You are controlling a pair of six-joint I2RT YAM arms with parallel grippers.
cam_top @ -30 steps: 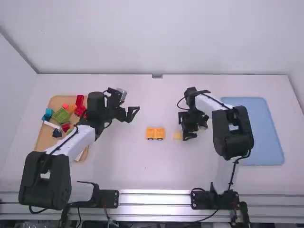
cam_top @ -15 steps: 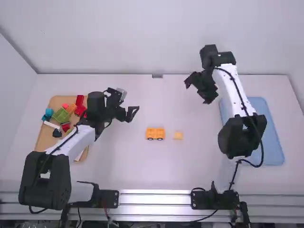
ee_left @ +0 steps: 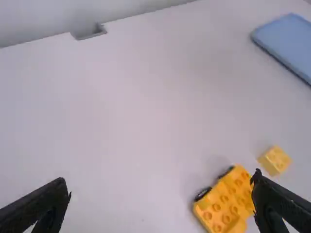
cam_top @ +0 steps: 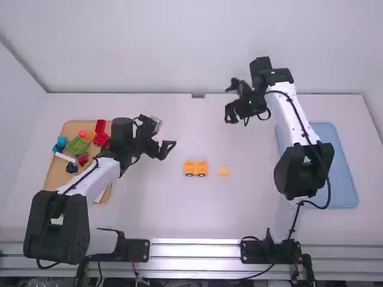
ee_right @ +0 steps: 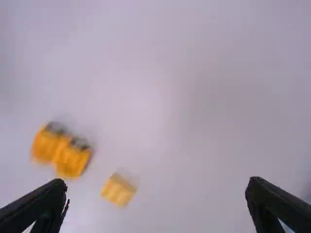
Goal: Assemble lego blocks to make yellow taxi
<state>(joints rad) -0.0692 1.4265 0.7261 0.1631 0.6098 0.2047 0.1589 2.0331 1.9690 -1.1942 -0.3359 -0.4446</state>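
Note:
In the high view, the orange-yellow wheeled base [cam_top: 195,168] stands mid-table, and a small yellow block [cam_top: 224,171] lies just right of it, apart. My left gripper [cam_top: 170,145] is open, above the table to the base's upper left. Farther back and higher, my right gripper [cam_top: 230,100] is open and empty. The left wrist view has the left gripper [ee_left: 163,194] with fingers wide apart, plus the studded base [ee_left: 224,200] and small block [ee_left: 274,160]. Beyond the left fingertip of the right gripper [ee_right: 158,191] in the right wrist view is the base [ee_right: 60,150], with the block [ee_right: 118,190] just right of that fingertip.
A tan tray [cam_top: 55,173] at the left holds several coloured blocks: green, red, blue and others, partly behind the left arm. On the right lies a blue tray [cam_top: 341,173], partly covered by the right arm.
The right arm has lifted away from beside the small yellow block toward the table's back, then its gripper swung slightly left. The left gripper has shifted only slightly.

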